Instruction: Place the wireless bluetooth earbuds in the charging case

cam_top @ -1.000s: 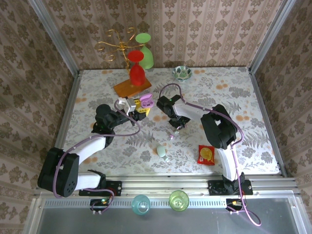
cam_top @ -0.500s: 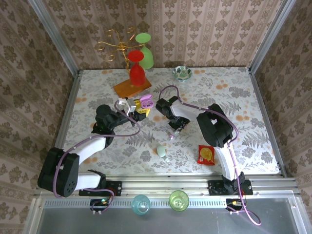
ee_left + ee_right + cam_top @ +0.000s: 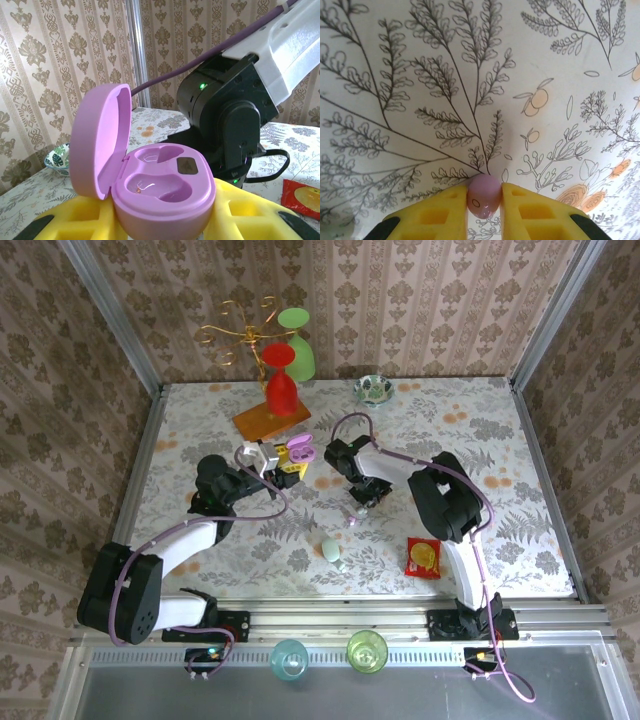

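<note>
**Headcount on the bench (image 3: 480, 450)**

Two cases: one lilac charging case (image 3: 160, 192), one mint case (image 3: 331, 550). Two buds I can be sure of: one lilac earbud (image 3: 483, 196), one pale earbud (image 3: 341, 564). Two stemmed glasses on one gold rack (image 3: 228, 332): a red glass (image 3: 281, 392) and a green glass (image 3: 300, 352). Two at the near edge: a teal tumbler (image 3: 290, 658) and a green tumbler (image 3: 367, 651). One patterned bowl (image 3: 373, 389). One red snack packet (image 3: 423, 557).

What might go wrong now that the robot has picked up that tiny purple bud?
1. The lilac earbud is pinched only at the very tips of the right hand, so it may slip out and drop on the way.
2. The open lilac case in the left hand has two small shaped wells. If the bud arrives turned the wrong way, it may sit crooked or bounce off the rim.
</note>
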